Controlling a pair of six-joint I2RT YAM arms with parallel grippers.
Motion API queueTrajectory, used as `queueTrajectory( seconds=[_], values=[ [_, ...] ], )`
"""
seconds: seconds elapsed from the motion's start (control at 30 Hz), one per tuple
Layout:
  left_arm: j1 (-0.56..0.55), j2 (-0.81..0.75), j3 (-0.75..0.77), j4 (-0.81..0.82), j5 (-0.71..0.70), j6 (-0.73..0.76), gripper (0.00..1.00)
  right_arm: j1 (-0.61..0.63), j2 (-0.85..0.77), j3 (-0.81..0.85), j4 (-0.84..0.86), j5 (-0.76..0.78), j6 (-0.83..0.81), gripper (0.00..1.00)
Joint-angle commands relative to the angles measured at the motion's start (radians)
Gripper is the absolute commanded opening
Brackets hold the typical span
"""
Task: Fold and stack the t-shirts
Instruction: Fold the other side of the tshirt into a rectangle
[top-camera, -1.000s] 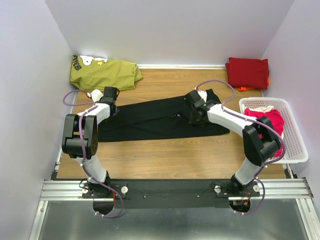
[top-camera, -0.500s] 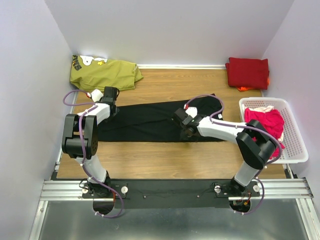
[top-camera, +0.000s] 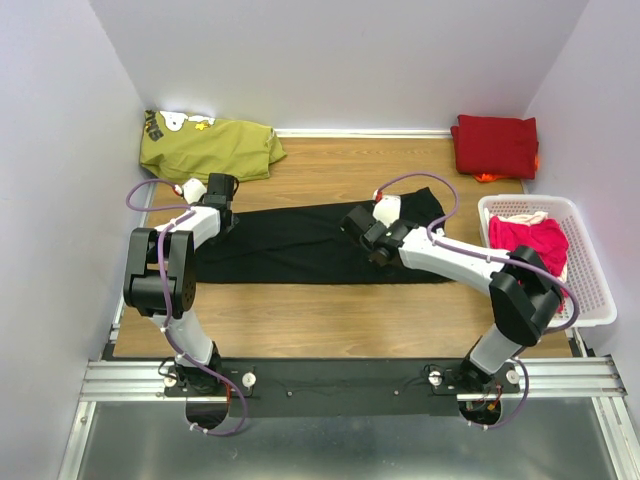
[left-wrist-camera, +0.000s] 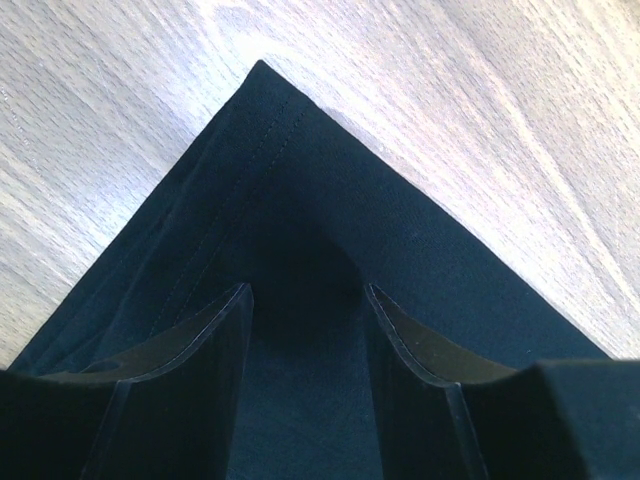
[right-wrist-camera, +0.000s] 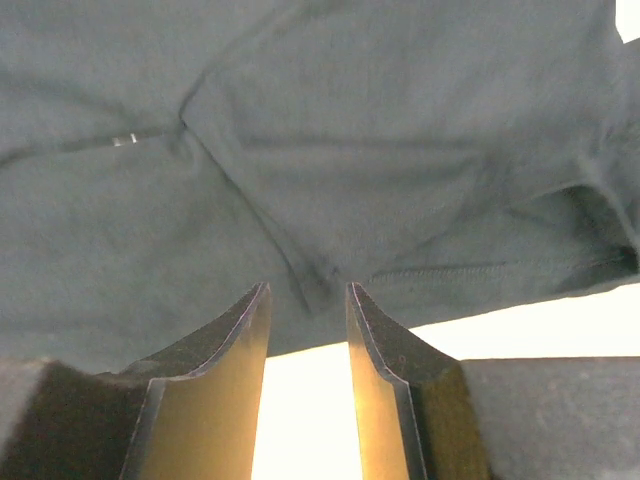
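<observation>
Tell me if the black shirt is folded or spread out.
Folded lengthwise: the black shirt lies as a long narrow band on the table; the left wrist view shows layered edges at its corner.

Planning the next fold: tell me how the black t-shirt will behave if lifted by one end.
Probably floppy: the black t-shirt lies flat with soft creases, so it would sag. Likely light, being thin layers. Pushed, it would probably bunch rather than slide.

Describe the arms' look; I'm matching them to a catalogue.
The left arm and right arm have white shells, bulky black joints and a looping purple cable each. The left end effector and right end effector have two flat, tapered dark fingers.
</observation>
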Motion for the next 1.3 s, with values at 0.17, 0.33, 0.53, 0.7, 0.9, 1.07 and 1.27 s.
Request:
queueTrajectory(
  seconds=[0.17, 0.33, 0.53, 0.7, 0.9, 1.07, 1.27],
  values=[
    [0.002, 0.001, 0.007, 0.009, -0.002, 0.014, 0.56, -0.031, 0.111, 0.058, -0.030, 0.096, -0.018, 0.43],
    [0.002, 0.004, 0.007, 0.009, -0.002, 0.015, 0.56, -0.047, 0.125, 0.038, -0.010, 0.081, -0.024, 0.40],
    [0.002, 0.005, 0.008, 0.009, -0.002, 0.017, 0.56, -0.050, 0.117, 0.025, 0.020, 0.026, -0.039, 0.37],
    [0.002, 0.008, 0.008, 0.011, -0.005, 0.018, 0.56, -0.051, 0.128, -0.004, 0.034, -0.022, -0.030, 0.36],
    [0.002, 0.013, 0.010, 0.011, -0.003, 0.020, 0.56, -0.050, 0.119, -0.035, 0.070, -0.091, -0.025, 0.33],
    [0.002, 0.018, 0.010, 0.009, -0.006, 0.018, 0.56, -0.050, 0.107, -0.052, 0.089, -0.143, -0.025, 0.08],
    [0.002, 0.022, 0.011, 0.011, -0.008, 0.020, 0.56, -0.038, 0.091, -0.052, 0.109, -0.187, -0.041, 0.01]
  ],
)
